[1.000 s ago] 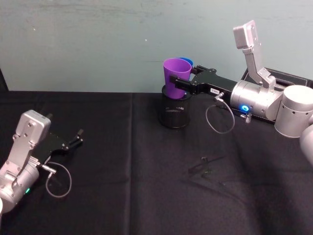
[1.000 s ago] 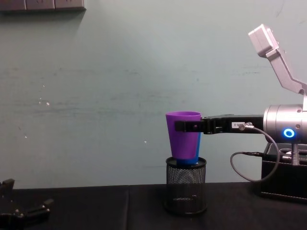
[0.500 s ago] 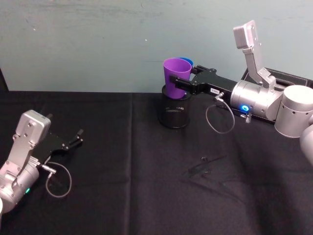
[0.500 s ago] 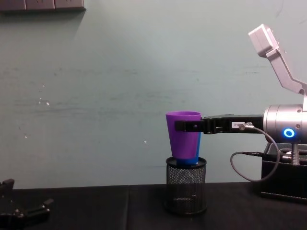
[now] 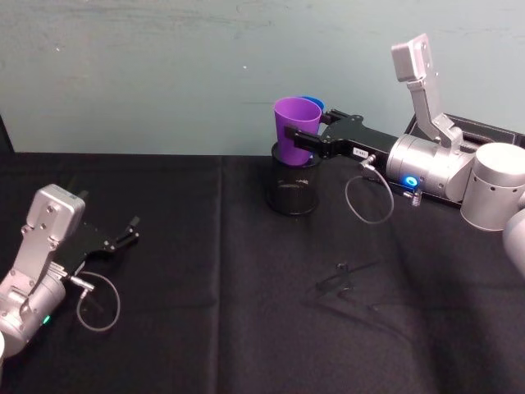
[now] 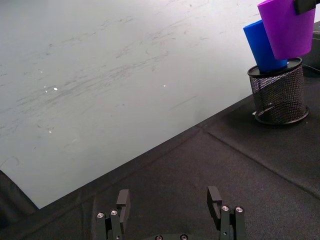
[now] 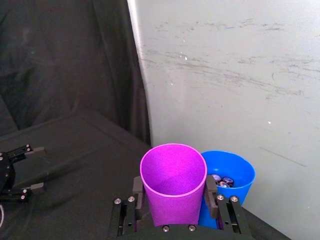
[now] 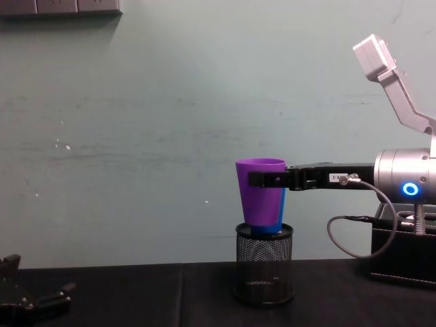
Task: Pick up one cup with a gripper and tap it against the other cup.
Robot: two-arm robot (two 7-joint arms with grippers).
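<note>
Beside blue cup [image 5: 312, 102], right gripper [image 5: 308, 142] clamps purple cup [image 5: 291, 121].

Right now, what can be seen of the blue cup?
The blue cup is a smooth, tapered, plastic-looking tumbler, standing upright on top of the black mesh pot. Small metallic-looking items lie in its bottom. The purple cup, held by the right hand, sits close beside it; actual contact is unclear.

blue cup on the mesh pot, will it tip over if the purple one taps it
Probably not: the blue cup stands upright on top of the mesh pot, though no tall rim would catch it. The small things inside it likely add weight. Smooth plastic, so the purple cup in the right gripper may glance off.
</note>
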